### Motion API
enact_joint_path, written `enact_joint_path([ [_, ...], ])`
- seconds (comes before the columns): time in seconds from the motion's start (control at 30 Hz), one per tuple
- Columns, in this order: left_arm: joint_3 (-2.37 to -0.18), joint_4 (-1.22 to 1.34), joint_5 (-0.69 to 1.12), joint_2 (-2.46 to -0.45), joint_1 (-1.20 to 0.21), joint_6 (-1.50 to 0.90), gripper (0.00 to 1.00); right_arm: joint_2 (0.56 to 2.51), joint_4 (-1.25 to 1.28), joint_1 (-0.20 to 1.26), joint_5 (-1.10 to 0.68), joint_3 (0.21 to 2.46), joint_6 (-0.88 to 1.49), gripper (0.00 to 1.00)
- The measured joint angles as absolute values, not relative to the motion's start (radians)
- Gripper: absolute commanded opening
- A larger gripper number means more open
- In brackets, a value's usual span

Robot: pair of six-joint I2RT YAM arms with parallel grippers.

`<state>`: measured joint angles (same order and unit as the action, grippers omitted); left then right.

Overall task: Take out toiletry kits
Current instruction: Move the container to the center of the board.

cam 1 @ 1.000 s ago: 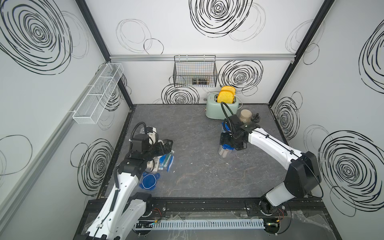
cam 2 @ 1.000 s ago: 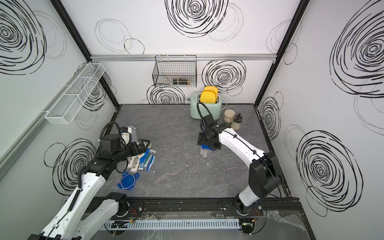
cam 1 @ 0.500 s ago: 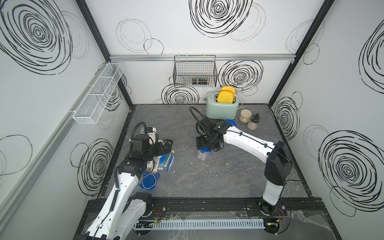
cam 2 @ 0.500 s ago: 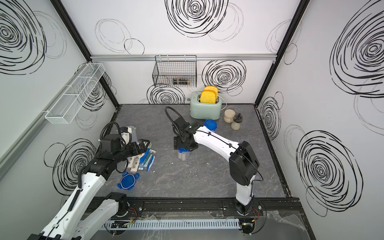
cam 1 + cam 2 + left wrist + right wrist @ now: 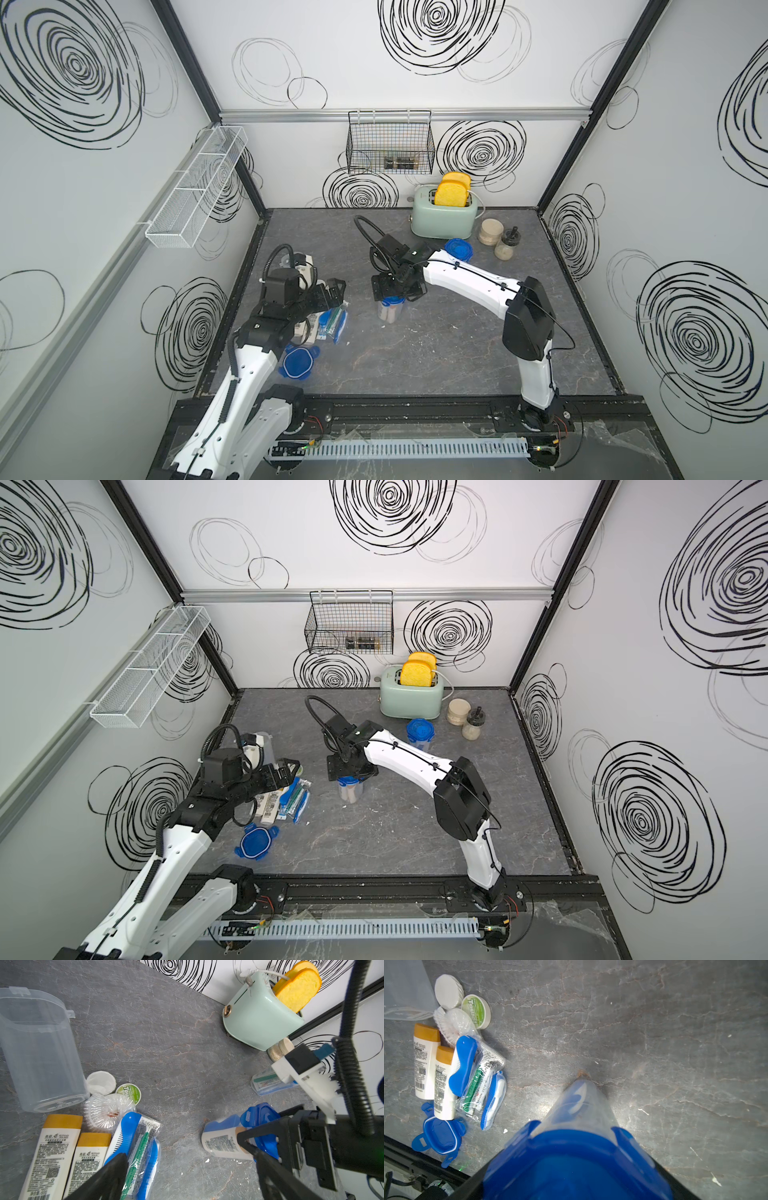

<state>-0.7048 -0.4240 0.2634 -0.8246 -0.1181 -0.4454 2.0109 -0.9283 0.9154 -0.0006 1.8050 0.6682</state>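
Blue-lidded container, toiletry kit inside, directly beneath right claw

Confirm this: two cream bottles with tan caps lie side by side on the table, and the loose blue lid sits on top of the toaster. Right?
Not quite. The loose blue lid lies on the table at the bottles' bottom ends, not on the toaster; both top views show it. The two cream bottles do lie side by side.
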Motion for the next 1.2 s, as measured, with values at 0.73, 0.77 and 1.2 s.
enact_joint_path([
  [0.73,-0.705,-0.424,0.262,-0.83,-0.133,-0.445,1.0,1.909,-0.933,0.927,-0.043,1.744,0.606,0.98],
  [0.77,-0.705,-0.424,0.261,-0.83,-0.133,-0.445,1.0,1.895,-0.932,0.927,-0.046,1.736,0.601,0.98],
  [1.2,-0.705,-0.424,0.257,-0.828,-0.157,-0.448,0.96,1.623,-0.813,0.885,-0.169,1.472,0.502,0.97],
])
